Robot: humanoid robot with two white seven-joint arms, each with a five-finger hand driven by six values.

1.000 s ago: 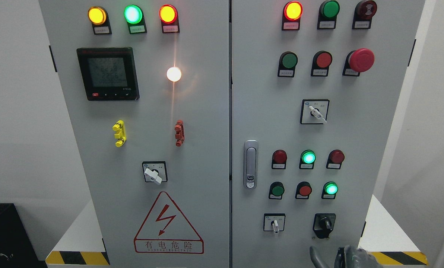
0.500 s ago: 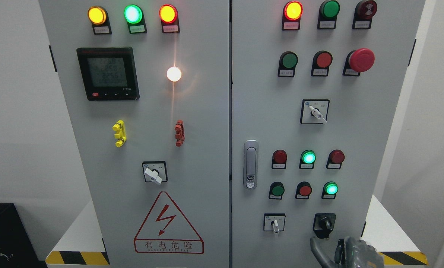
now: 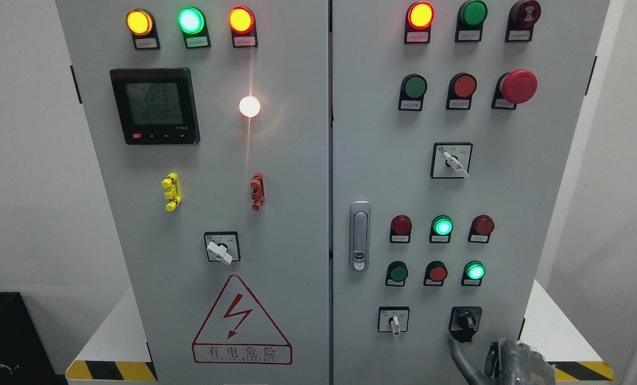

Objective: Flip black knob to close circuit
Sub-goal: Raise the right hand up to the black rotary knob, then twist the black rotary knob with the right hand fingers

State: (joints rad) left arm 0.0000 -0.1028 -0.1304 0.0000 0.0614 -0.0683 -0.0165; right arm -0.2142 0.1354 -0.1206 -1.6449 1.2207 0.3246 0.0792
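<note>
The black knob (image 3: pixel 466 321) sits on a black plate at the lower right of the grey cabinet's right door (image 3: pixel 511 203), its pointer roughly upright. My right hand (image 3: pixel 492 361) rises from the bottom edge just below the knob. One grey finger (image 3: pixel 460 354) reaches up with its tip at the plate's lower edge; the other fingers are loosely spread and hold nothing. The left arm does not show.
A small white selector switch (image 3: pixel 394 321) sits left of the knob. Above are red and green buttons and lit lamps (image 3: pixel 442 226), and a door latch (image 3: pixel 359 235). The left door carries a meter (image 3: pixel 155 106) and a warning sign (image 3: pixel 241 323). Striped base edges show at both bottom corners.
My right hand has risen from the bottom edge toward the black knob, its leading finger now reaching the plate's lower edge. The knob has not turned.
</note>
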